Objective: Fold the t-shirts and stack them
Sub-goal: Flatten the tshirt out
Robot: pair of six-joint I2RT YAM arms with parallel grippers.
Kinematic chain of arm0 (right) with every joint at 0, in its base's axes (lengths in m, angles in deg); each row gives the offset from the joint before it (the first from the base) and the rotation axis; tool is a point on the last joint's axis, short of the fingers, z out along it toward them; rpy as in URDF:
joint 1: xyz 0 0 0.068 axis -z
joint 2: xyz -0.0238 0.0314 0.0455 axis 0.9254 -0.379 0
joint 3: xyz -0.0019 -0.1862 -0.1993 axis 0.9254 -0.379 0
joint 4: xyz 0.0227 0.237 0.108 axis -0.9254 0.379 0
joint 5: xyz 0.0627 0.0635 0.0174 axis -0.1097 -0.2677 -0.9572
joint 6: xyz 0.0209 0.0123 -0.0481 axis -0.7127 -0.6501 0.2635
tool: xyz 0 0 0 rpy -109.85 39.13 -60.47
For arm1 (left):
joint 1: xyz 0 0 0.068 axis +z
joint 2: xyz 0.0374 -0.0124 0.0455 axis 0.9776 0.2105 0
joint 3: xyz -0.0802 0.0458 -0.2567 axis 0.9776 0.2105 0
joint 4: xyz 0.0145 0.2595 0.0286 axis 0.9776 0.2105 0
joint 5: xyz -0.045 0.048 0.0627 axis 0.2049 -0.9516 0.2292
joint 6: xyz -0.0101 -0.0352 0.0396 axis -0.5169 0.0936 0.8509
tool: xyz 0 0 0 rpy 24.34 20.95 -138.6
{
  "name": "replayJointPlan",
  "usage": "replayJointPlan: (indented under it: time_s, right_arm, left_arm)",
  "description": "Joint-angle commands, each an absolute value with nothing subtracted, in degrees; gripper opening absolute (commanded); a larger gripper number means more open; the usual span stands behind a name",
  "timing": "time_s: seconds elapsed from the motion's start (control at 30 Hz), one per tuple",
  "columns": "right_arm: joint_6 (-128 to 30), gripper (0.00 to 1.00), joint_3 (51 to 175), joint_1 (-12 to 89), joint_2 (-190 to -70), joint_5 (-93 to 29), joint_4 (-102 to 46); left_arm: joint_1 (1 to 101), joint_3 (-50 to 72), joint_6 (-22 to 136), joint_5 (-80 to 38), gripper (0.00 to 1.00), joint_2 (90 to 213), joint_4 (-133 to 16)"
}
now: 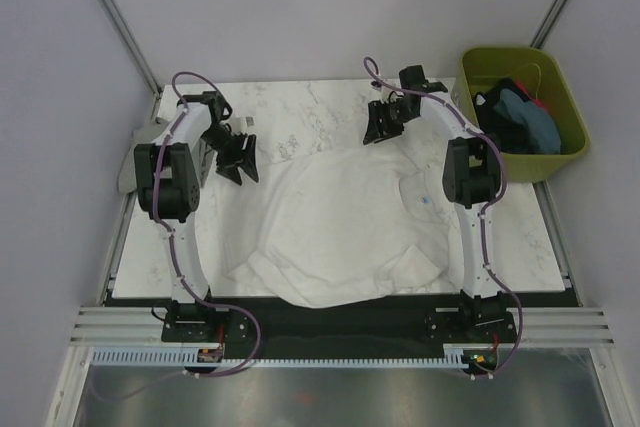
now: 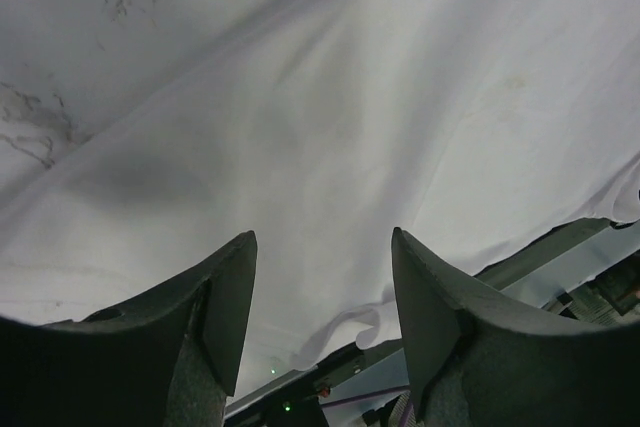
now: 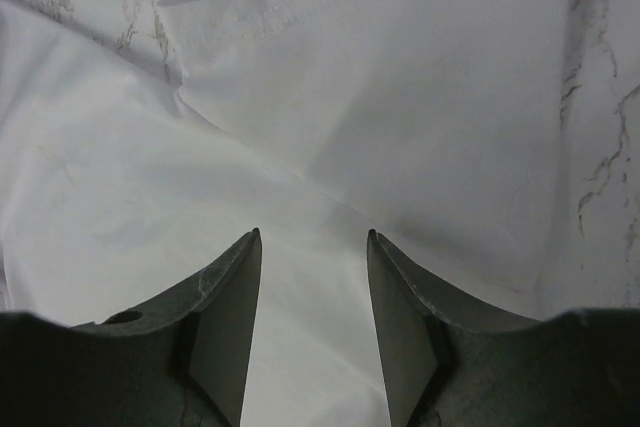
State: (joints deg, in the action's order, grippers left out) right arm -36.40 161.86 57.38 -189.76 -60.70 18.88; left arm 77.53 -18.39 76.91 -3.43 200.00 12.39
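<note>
A large white t-shirt (image 1: 345,227) lies spread and rumpled on the marble table (image 1: 300,107), with its small blue neck mark (image 1: 425,203) at the right. It fills the left wrist view (image 2: 380,127) and the right wrist view (image 3: 400,97). My left gripper (image 1: 240,159) is open and empty, above the shirt's far-left edge. My right gripper (image 1: 383,123) is open and empty, above the shirt's far-right sleeve. Blue-teal and dark shirts (image 1: 520,117) lie in the bin. A grey shirt (image 1: 128,162) lies partly hidden behind the left arm at the table's left edge.
An olive-green plastic bin (image 1: 555,77) stands on the table at the far right. The shirt's near hem hangs over the table's front edge (image 1: 330,299). Grey walls close in the back and sides.
</note>
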Motion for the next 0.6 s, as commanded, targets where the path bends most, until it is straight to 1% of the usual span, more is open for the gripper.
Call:
replayJointPlan:
  time_s: [0.0,0.17,0.3,0.57]
  right_arm:
    - [-38.0,0.55,164.5,57.2,-192.8,-63.2,17.5]
    - [-40.2,0.55,166.1,57.5,-195.2,-62.2,15.7]
    - [-41.5,0.55,167.7,58.5,-197.6,-58.9,14.5]
    - [-41.9,0.57,173.7,62.1,-201.8,-53.1,11.4]
  left_arm:
    - [77.8,-22.3,77.6,-3.5,0.64,204.5,13.4]
    - [77.8,-26.2,77.9,-5.4,0.65,209.5,13.1]
    - [77.8,-31.2,78.3,-6.6,0.66,214.3,13.5]
    - [77.1,-51.4,78.8,-8.3,0.7,225.0,13.6]
